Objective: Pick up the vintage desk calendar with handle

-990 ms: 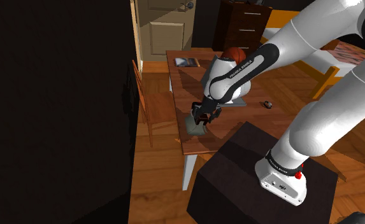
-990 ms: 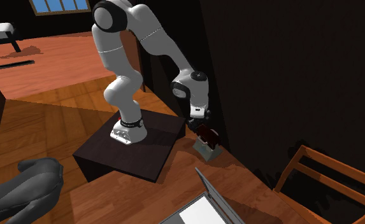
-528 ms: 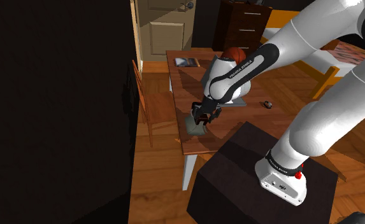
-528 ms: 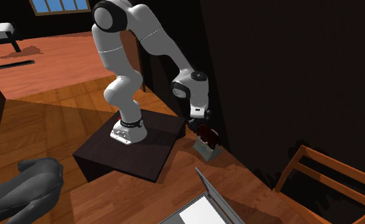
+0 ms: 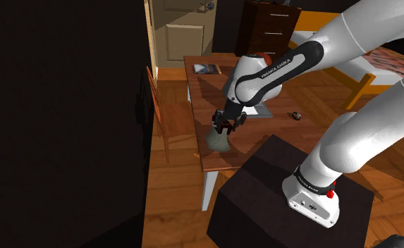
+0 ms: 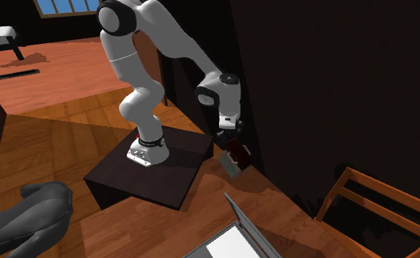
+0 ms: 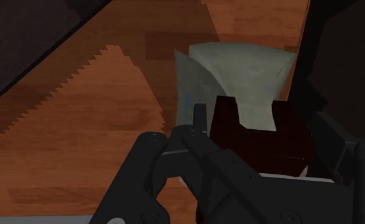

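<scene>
The desk calendar (image 5: 219,141) has a grey-green base and a dark red top part with a handle. My gripper (image 5: 226,125) is shut on that dark red top, near the left edge of the wooden table (image 5: 206,91). In the second exterior view the calendar (image 6: 231,161) hangs tilted under the gripper (image 6: 229,144), its base just above the tabletop (image 6: 274,201). In the wrist view the black fingers (image 7: 199,124) clasp the dark red handle (image 7: 264,137), and the grey base (image 7: 238,70) slants away beyond my gripper (image 7: 257,130).
An open laptop (image 6: 234,234) lies on the table, farther from the shoulder camera than the calendar. A small dark object (image 5: 295,115) and a flat picture or book (image 5: 206,68) also lie on the table. A wooden chair (image 5: 159,113) stands at the table's left side. The dark stand (image 5: 292,197) adjoins the table's near end.
The gripper has risen a little with the calendar in it. The calendar's base has come off the table and tilted. The arm's forearm has swung upward.
</scene>
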Controlling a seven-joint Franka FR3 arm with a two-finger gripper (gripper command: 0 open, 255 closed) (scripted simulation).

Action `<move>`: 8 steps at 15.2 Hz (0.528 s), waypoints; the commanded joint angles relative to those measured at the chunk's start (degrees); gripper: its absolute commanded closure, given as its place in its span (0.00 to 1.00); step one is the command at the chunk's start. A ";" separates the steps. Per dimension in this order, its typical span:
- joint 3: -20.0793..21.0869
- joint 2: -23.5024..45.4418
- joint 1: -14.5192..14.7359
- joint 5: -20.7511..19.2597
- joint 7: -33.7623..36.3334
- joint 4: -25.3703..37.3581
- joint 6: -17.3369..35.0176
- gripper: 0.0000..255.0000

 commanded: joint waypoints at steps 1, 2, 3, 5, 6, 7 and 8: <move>0.00 -1.67 -0.23 -0.55 0.53 0.52 -2.15 1.00; 0.00 -2.45 -0.32 -0.77 0.76 0.76 -3.16 1.00; -0.01 -3.21 -0.41 -0.99 0.98 1.02 -4.17 1.00; -0.03 -4.67 -0.58 -1.39 1.39 1.58 -6.17 1.00; -0.05 -5.36 -0.66 -1.58 1.59 1.88 -7.16 1.00; -0.07 -6.04 -0.74 -1.76 1.78 2.20 -8.15 1.00; -0.07 -6.14 -0.75 -1.79 1.81 2.25 -8.30 1.00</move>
